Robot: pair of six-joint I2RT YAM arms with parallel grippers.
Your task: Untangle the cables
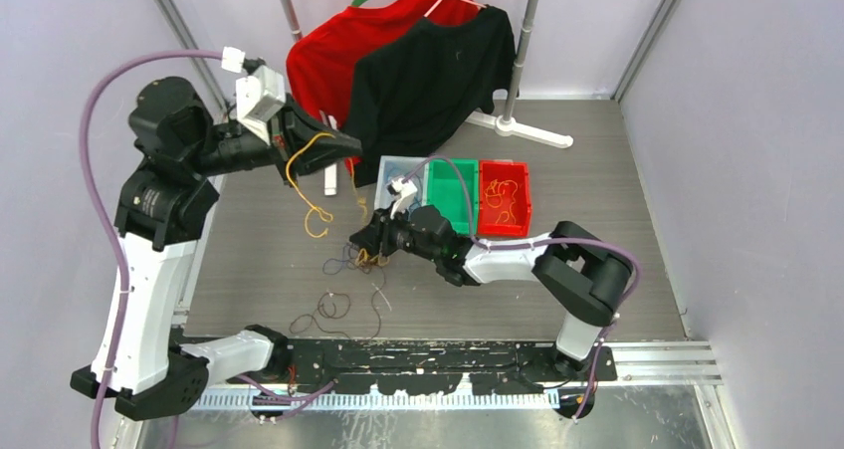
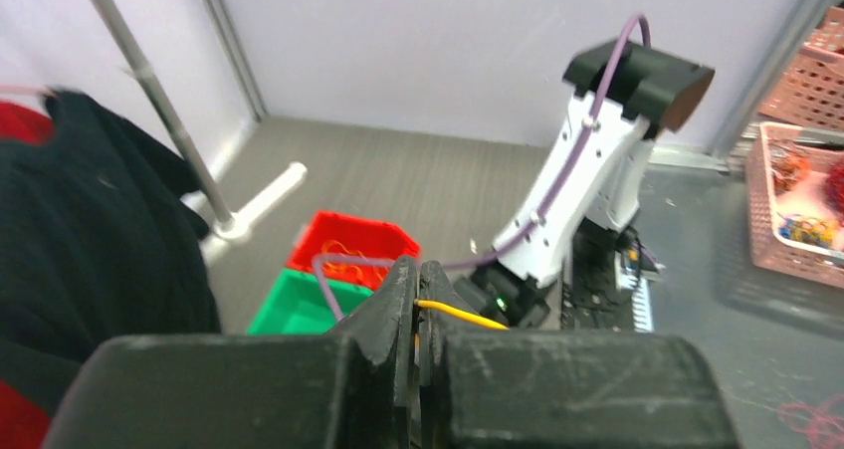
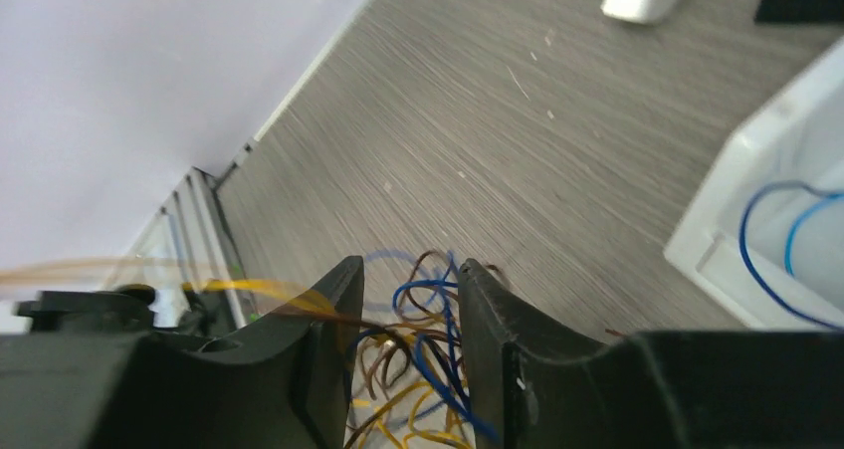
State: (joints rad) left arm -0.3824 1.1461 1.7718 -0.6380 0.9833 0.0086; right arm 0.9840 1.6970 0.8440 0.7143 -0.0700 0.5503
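Left gripper (image 2: 419, 272) pinches yellow cable (image 2: 468, 316) (held aloft); right gripper (image 3: 408, 272) straddles tangle (image 3: 416, 341), agape.

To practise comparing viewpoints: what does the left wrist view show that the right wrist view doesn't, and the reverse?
Left wrist only: red bin, green bin, and the left gripper pinched shut. Right wrist only: blue cable and brown cable inside the open right gripper, plus a white bin. Both: grey table and yellow cable.
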